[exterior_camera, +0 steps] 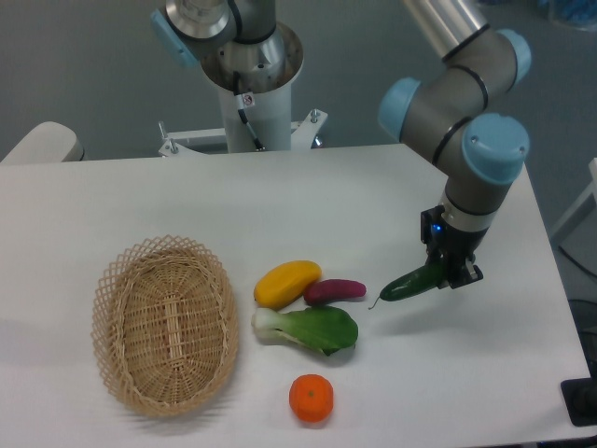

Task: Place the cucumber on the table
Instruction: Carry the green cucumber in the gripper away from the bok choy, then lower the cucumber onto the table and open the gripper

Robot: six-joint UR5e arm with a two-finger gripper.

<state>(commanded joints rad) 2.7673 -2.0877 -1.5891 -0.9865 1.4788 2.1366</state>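
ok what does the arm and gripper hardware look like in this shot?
The arm has grey tube segments with light blue joint caps and a silver upper link. The gripper is small and black, with a blue light on its wrist housing. A white base column carries a small red and white label and a thin black cable.

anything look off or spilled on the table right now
Nothing stands out. The pincer holds the cucumber tilted, right of the eggplant. The mango, bok choy and orange lie intact on the table; the basket sits upright.
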